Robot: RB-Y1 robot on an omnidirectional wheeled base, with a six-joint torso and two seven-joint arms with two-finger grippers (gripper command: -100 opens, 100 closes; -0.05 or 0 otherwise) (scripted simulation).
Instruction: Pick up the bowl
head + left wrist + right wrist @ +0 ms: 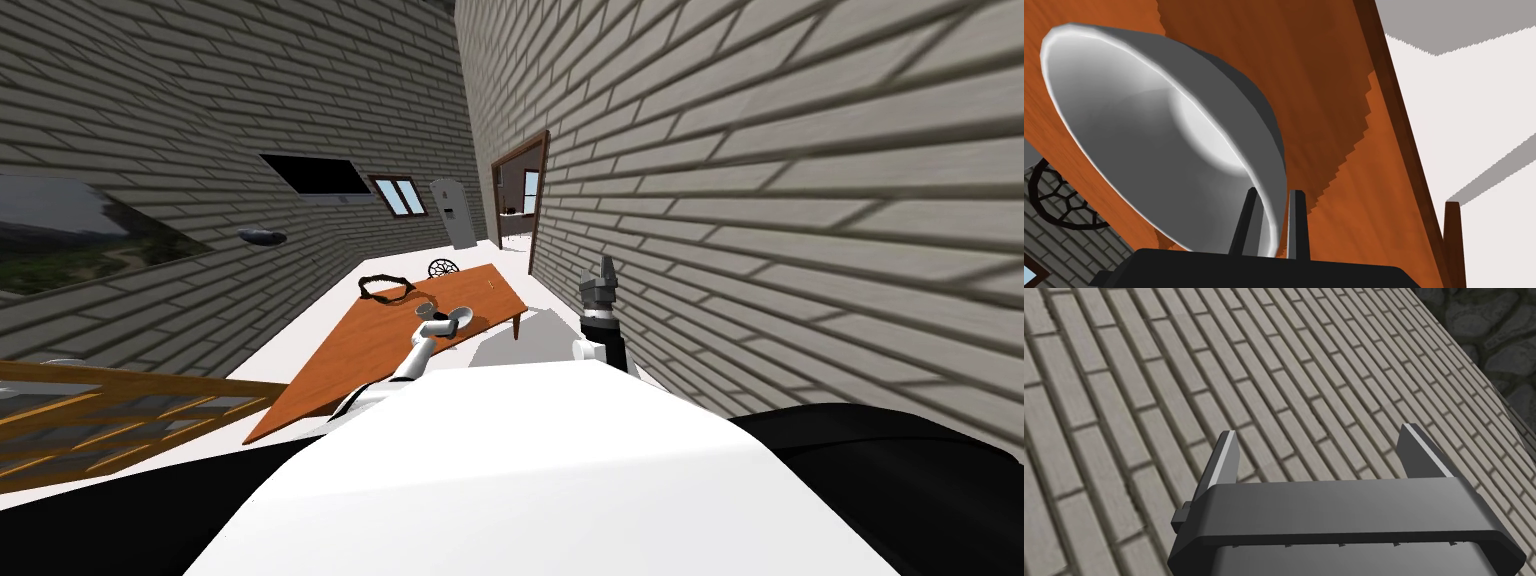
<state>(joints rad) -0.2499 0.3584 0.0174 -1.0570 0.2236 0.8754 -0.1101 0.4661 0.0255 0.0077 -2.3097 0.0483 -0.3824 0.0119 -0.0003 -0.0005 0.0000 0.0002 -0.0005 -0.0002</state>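
**A:** Which way does the bowl lie from the left tool?

**B:** Right at it. In the left wrist view, the grey bowl's rim passes between the two fingers. One blade stands inside the bowl and the other outside against its wall. The blades are drawn close together, clamped on that rim.

**A:** And from the head?

**B:** The bowl shows just left of the frame's centre, at the tip of the left arm. It is over the right-hand part of the orange-brown surface. A black ring lies up and to the left of it on the same surface, apart from it.

**A:** Is it resting or in the air?

**B:** I cannot tell whether its base touches the wood. It is steeply tilted against the tool's line, so its opening faces back along the blades more than upward.

**A:** So what does the lift turn on?

**B:** My judgement is that it turns on the rim grip. Nearly all of the bowl's bulk lies to one side of the blades, so it could pivot about the pinched spot. A slow rise straight off the surface seems safest.

**A:** Where is the right tool?

**B:** It is right of centre in the head view, raised beside the brick wall. Its blades stand wide apart and hold nothing, and it is farther from the bowl. The left arm is the nearer one.
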